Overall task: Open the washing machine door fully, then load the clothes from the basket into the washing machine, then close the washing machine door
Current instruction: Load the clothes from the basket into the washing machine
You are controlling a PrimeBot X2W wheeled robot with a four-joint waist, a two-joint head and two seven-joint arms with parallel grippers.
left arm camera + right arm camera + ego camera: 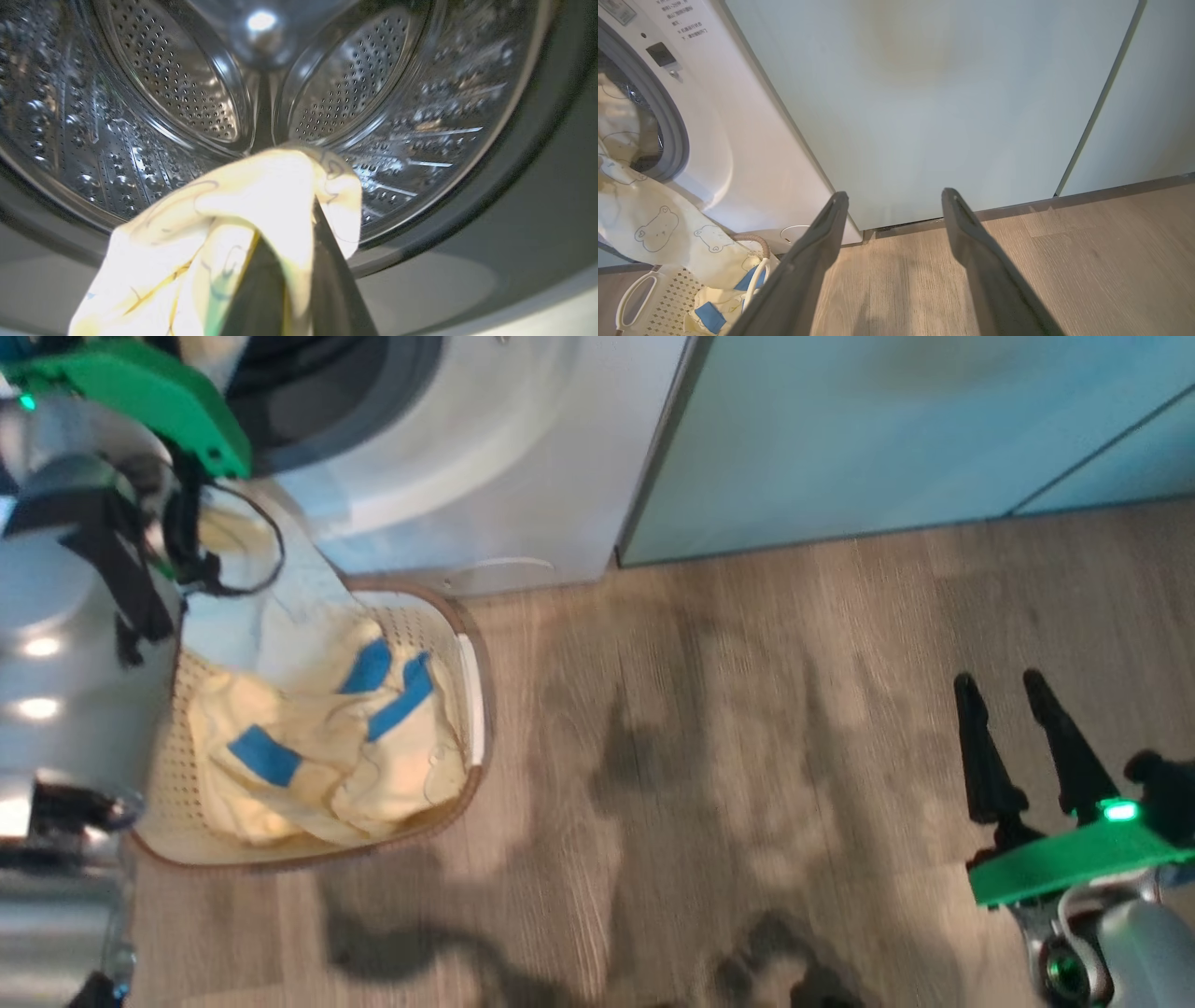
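Note:
My left gripper point(306, 210) is shut on a pale yellow garment point(261, 196), held just in front of the washing machine's point(485, 476) steel drum point(177, 93). The fabric covers the fingertips. That garment point(654, 219) trails from the grey-rimmed drum mouth point(677, 135) down into the basket point(471, 681). More of the clothes point(317, 747), yellow with blue patches, lie in the basket on the floor before the machine. My right gripper point(1013, 700) hangs open over the floor to the right, holding nothing. The drum mouth stands uncovered; the washing machine door is out of view.
Pale green cabinets point(887, 429) stand right of the washer. Wood floor point(747, 756) stretches between the basket and my right gripper. My left arm point(65, 597) with its green wrist piece point(140, 392) reaches over the basket's left side.

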